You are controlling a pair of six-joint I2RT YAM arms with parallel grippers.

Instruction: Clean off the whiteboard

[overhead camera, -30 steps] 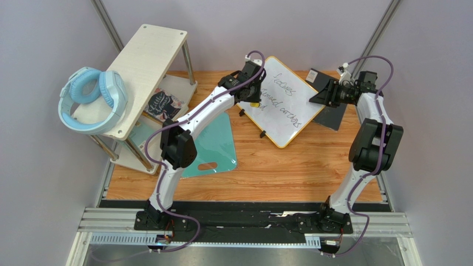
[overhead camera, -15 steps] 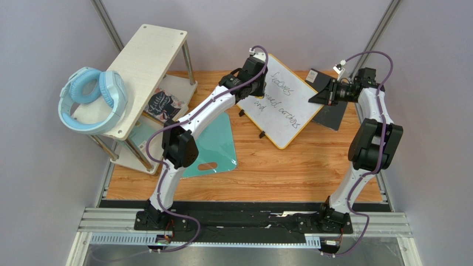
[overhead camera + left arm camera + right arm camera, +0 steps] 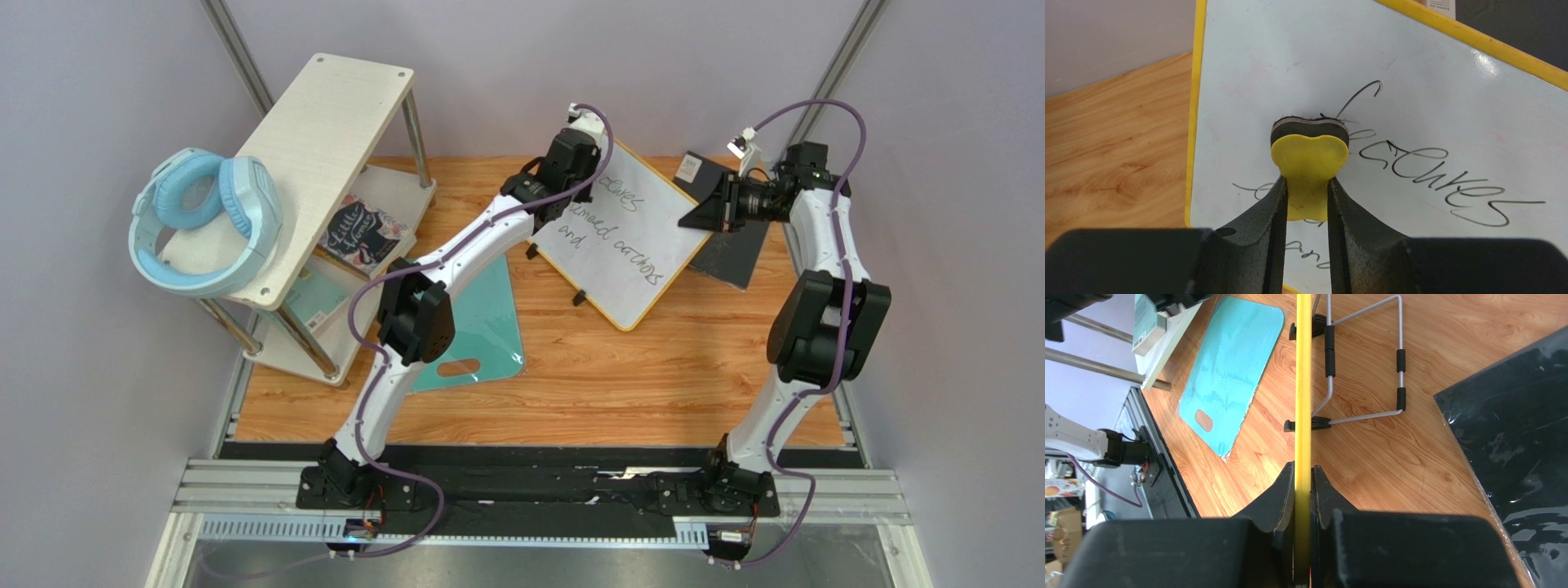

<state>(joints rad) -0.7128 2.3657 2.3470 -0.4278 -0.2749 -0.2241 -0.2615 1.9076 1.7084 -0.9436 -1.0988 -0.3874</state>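
The whiteboard (image 3: pixel 632 239), white with a yellow frame and black handwriting, stands tilted on the wooden table at the back centre. My left gripper (image 3: pixel 577 153) is shut on a small yellow eraser (image 3: pixel 1309 156) with a dark felt face, pressed on the board (image 3: pixel 1425 92) at the start of the top written line. My right gripper (image 3: pixel 714 206) is shut on the board's right edge; in the right wrist view the yellow frame (image 3: pixel 1303 386) runs edge-on between the fingers (image 3: pixel 1281 496). The board's wire stand (image 3: pixel 1364 361) shows behind it.
A teal cutting board (image 3: pixel 472 325) lies left of the whiteboard. A dark grey panel (image 3: pixel 734 251) lies under the right gripper. A white shelf rack (image 3: pixel 325 123) with blue headphones (image 3: pixel 202 221) stands at the left. Grey walls enclose the table.
My left gripper has moved up and right along the board with the eraser, from the lower left lines to the top line. The right gripper has shifted slightly up, and closed on the edge.
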